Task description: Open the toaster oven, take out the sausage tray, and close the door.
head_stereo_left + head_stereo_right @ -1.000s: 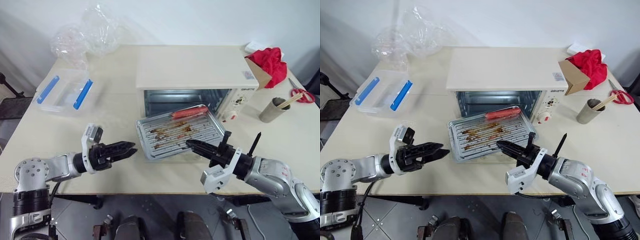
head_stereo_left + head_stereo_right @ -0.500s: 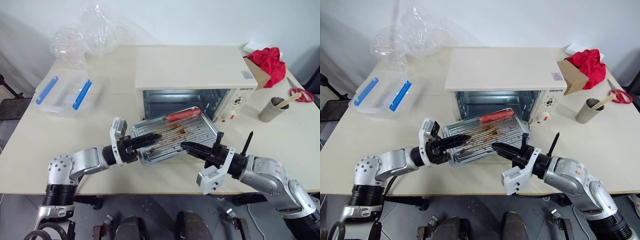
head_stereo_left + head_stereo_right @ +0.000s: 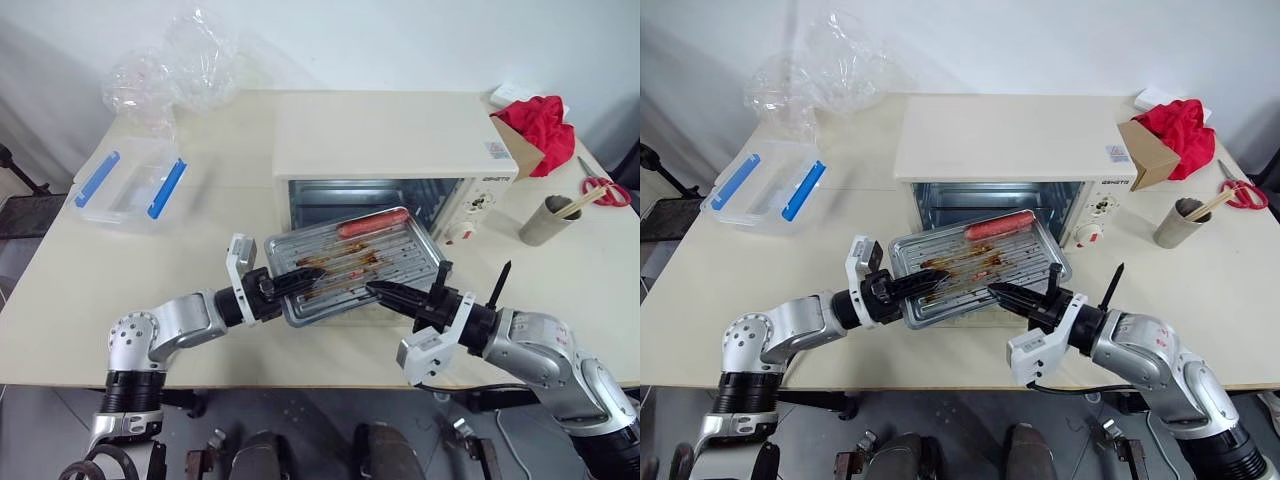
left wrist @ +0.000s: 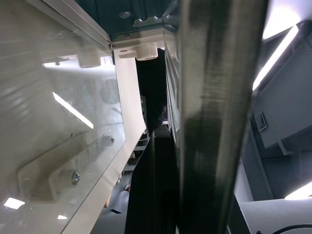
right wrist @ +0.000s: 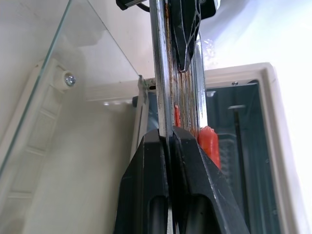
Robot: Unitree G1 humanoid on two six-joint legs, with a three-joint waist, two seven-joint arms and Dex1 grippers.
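Two steps remain: with door [image 4: 63,126] down, my left pincer [image 3: 300,283] and right pincer [image 3: 385,292] clamp the sausage tray [image 3: 355,262], still to be set on the counter [image 3: 230,200], then door closed.

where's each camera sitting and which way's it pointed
Left and right eye views: on the head, looking forward and down at the toaster oven, both arms showing.
Left wrist view: along the left pincer, shut on the sausage tray.
Right wrist view: along the right pincer, clamping the tray's edge.
All views share the tray.
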